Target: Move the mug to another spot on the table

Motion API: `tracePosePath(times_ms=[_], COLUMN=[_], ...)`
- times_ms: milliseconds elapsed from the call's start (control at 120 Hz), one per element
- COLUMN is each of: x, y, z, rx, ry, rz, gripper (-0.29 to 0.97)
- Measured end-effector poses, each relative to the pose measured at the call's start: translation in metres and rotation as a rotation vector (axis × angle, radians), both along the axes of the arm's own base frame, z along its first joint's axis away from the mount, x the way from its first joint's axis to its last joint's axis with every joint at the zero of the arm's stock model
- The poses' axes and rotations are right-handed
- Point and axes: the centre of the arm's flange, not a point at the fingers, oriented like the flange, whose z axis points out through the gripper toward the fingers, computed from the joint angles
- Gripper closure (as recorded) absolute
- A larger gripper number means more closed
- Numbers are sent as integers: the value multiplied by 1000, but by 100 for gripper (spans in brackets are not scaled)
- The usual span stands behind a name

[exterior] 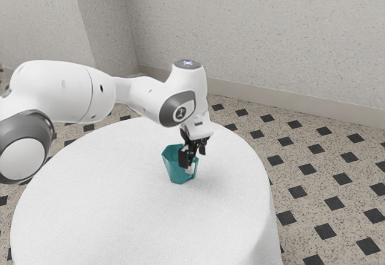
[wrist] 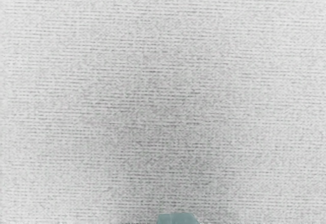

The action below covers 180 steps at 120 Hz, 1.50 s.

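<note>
A teal mug [exterior: 175,167] stands upright near the middle of the round white table [exterior: 108,217]. My black gripper [exterior: 191,159] comes down on the mug's handle on the side toward the exterior view's right. Both fingers are outside the cup, pinching the handle, so the gripper is shut on the mug. The mug's base looks to be at or just above the tablecloth, and I cannot tell which. In the wrist view a small teal piece of the mug [wrist: 175,218] shows just under my hand, over the white cloth [wrist: 153,81].
The white cloth spreads widely around the mug on all sides. The table's edge [exterior: 267,187] curves down at the exterior view's right. Beyond it lie a checkered floor [exterior: 325,156] and speckled walls [exterior: 271,30].
</note>
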Motion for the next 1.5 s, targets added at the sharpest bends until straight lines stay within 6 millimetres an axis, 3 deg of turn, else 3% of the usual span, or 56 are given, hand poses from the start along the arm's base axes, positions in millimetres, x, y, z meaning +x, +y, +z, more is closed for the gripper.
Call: tracePosePath(times_ms=[425,683,992,1342,1500], x=[1,2,3,3,5], y=[0,-1,-1,-7,3], z=[-1,0,2,9,10], rx=[8,8,14,30,68], ry=[-4,-16,-29,-52,-60], rz=[4,3,-1,-16,-10], gripper=[19,44,64,72,73])
